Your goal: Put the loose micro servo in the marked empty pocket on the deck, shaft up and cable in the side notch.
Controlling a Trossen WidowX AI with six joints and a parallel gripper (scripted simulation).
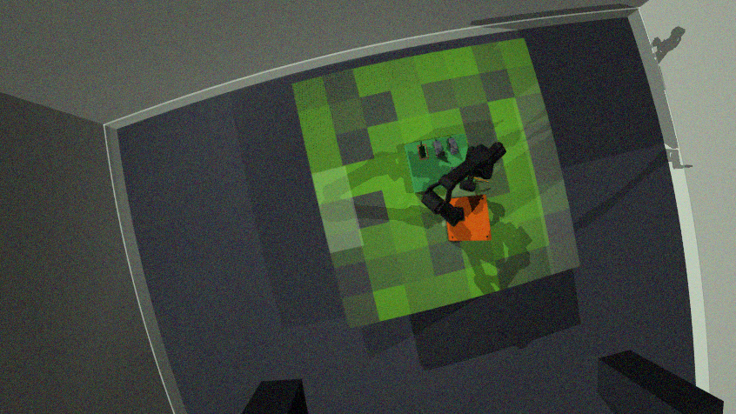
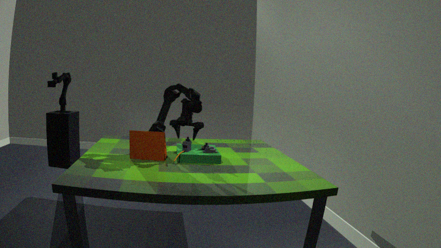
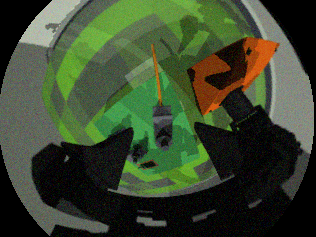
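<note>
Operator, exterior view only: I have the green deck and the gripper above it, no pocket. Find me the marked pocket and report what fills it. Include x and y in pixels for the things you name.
Observer: The top view shows the marked pocket (image 1: pixel 422 150) (image 3: pixel 147 164) empty, a dark opening outlined in orange-red at one end of the row of servos.

Operator: Now the loose servo (image 2: pixel 186 146) (image 3: pixel 162 126). Tell me how its cable (image 1: pixel 481 179) (image 2: pixel 178 155) (image 3: pixel 157 79) runs relative to that pocket.

Observer: In the wrist view, the cable leaves the servo's end farther from the pocket and points away from it.

The deck (image 1: pixel 429 172) (image 2: pixel 200 158) (image 3: pixel 112 119) is green, the box (image 1: pixel 476 229) (image 2: pixel 147 145) (image 3: pixel 212 94) plain orange.
</note>
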